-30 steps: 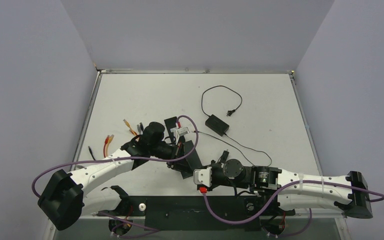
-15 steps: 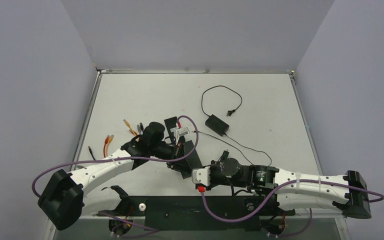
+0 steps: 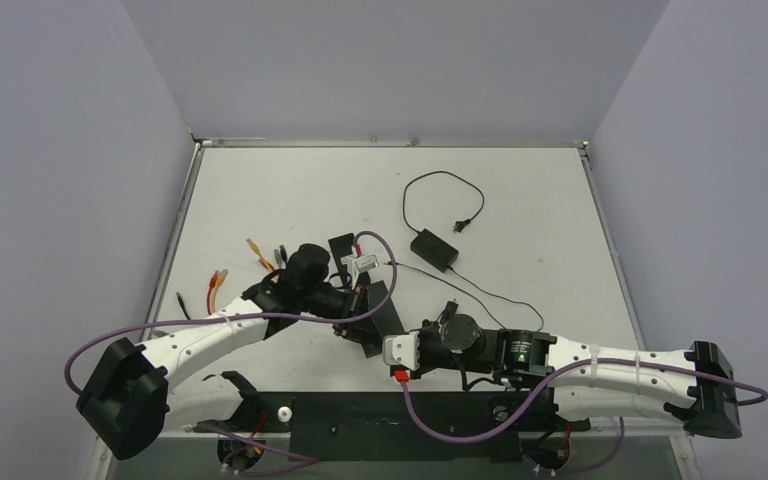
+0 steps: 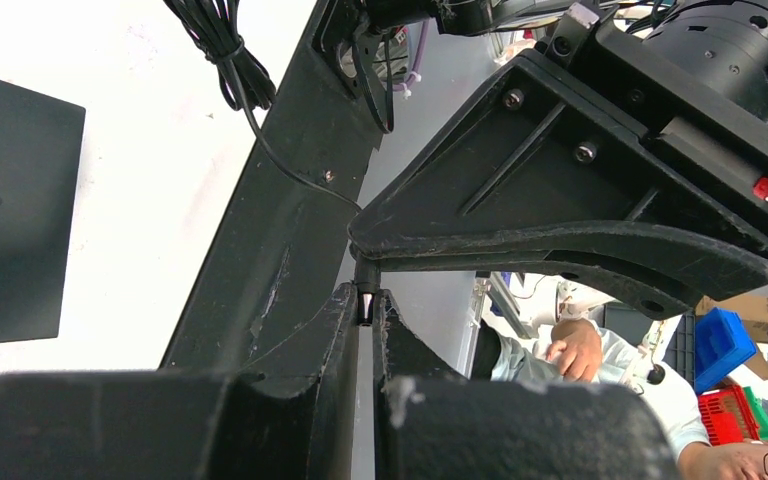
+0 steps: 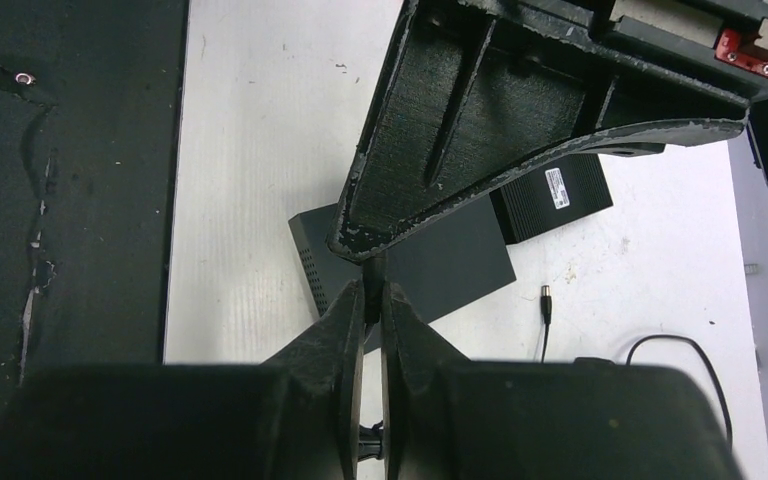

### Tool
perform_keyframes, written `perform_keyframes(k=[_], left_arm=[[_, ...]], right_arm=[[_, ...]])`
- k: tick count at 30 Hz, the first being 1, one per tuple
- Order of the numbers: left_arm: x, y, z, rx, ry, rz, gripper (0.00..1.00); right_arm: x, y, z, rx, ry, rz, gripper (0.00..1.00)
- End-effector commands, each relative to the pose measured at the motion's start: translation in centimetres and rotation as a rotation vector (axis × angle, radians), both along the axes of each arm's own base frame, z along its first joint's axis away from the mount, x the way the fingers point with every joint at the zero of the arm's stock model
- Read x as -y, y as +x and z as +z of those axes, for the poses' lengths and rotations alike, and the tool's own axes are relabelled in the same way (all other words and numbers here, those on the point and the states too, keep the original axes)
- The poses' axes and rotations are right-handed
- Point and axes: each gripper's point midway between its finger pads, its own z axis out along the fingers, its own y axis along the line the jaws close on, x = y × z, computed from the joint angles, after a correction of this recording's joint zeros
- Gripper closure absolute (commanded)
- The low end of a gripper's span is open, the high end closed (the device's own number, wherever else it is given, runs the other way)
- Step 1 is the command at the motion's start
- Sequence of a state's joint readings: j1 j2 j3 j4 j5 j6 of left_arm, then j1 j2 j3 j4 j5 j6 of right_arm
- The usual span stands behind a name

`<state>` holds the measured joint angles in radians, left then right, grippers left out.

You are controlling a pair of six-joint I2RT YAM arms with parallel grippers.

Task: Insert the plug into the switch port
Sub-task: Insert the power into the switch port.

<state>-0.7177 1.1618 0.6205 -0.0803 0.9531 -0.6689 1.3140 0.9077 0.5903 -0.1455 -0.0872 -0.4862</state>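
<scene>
Low in the frame's centre, the right gripper point(image 5: 371, 298) is pinched shut on the plug point(image 4: 365, 298), which the left gripper point(image 4: 364, 315) also clamps; the switch point(image 5: 440, 265) lies just beyond. The plug looks light and rigid on a springy lead, best held by its moulded body.

Left arm point(image 3: 210, 335) reached forward and inward, left tool point(image 4: 365, 305) clamped tight. Right arm point(image 3: 620, 368) stretched low across toward it, right tool point(image 5: 370, 295) pinched together too, and the two tools met tip to tip.
</scene>
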Motion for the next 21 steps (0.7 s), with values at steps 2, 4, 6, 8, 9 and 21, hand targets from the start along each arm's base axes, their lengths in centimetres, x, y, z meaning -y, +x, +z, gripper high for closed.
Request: perform_keyframes(k=[2,4,6,8,9,21], left_arm=[[0.5,0.2,1.6,0.048,-0.054,-0.030,1.00],[0.4,0.2,1.7,0.049,-0.055,-0.028,1.00],[0.4,0.3,1.6,0.050,-0.051,-0.022,0.98],[0.4,0.7,1.5,0.057,-0.040,0.002,0.83],[0.2,0.8,1.2,0.058,-0.024,0.015,0.77],[-3.6,7.8,-0.9,0.224,0.200,0.453,0.55]], right_arm=[[-1.2,0.2,1.2,0.002,0.057,0.012,1.00],[-1.1,0.3,1.0,-0.002,0.052,0.009,1.00],[-1.1,0.3,1.0,-0.006,0.053,0.005,1.00],[-0.9,0.6,0.9,-0.007,0.048,-0.018,1.00],[-0.7,0.8,0.7,-0.007,0.041,-0.030,1.00],[2.3,6.6,-1.9,-0.097,-0.028,-0.358,1.00]])
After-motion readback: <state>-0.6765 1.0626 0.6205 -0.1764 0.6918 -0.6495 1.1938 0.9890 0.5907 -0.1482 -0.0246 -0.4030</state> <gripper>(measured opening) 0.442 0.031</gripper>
